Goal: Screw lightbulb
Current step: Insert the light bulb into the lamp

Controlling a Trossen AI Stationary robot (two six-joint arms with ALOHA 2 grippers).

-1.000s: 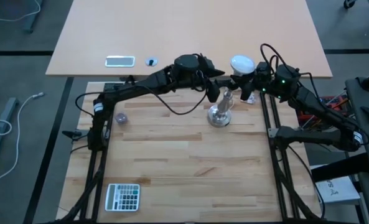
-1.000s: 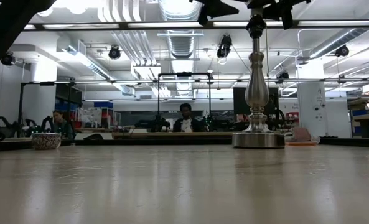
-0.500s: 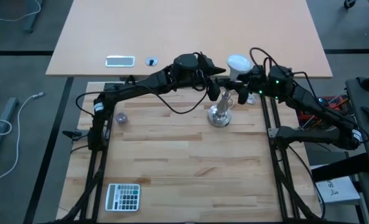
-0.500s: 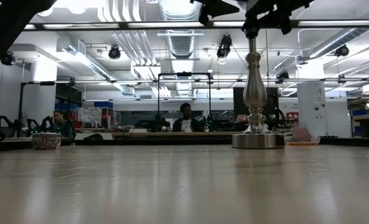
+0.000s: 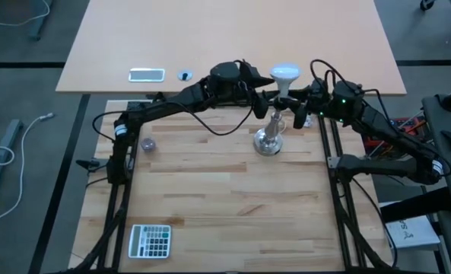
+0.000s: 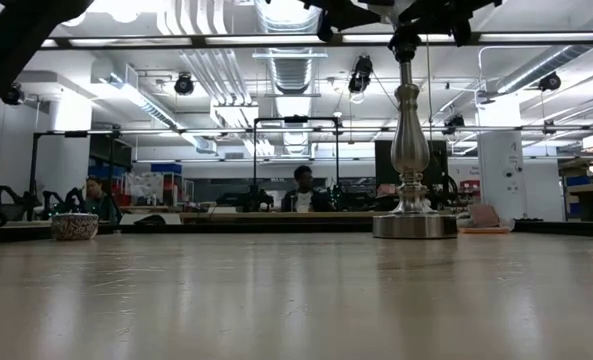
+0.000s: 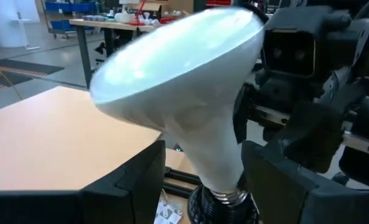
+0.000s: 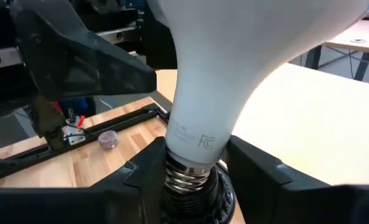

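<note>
The white lightbulb (image 5: 284, 74) stands tilted on top of the silver lamp stand (image 5: 269, 141), its grey threaded base (image 8: 185, 174) partly in the dark socket (image 7: 218, 205). The stand rests on its round foot (image 6: 414, 225) at the table's far middle. My left gripper (image 5: 265, 99) reaches in from the table's left and is half open around the socket. My right gripper (image 5: 295, 106) comes from the table's right and is shut on the bulb's neck. In the low view both grippers sit at the picture's top edge, mostly cut off. My left gripper has the stand's dark socket (image 7: 203, 208) between its two fingers (image 7: 140, 180), coming level from the table's left. The socket lies at the wrist picture's lower edge and shows only in part. The stand stays upright on its foot. My right gripper pinches the bulb's narrow neck (image 8: 196, 140), just above the threads, between its two fingers (image 8: 252, 168). The fingers come about level from the table's right and lie across the neck. The bulb leans, its base in the socket with several threads still showing.
A calculator (image 5: 150, 240) lies near the front left corner, and a small patterned bowl (image 5: 148, 143) sits at the left. A phone (image 5: 147, 74) and a small blue thing (image 5: 184, 75) lie on the far table. People sit in the room behind (image 6: 301, 190).
The bulb's white head has swung toward the table's left and now sits more nearly over the stand's top. My right gripper has turned a little but barely moved. The stand's foot has stayed in place.
</note>
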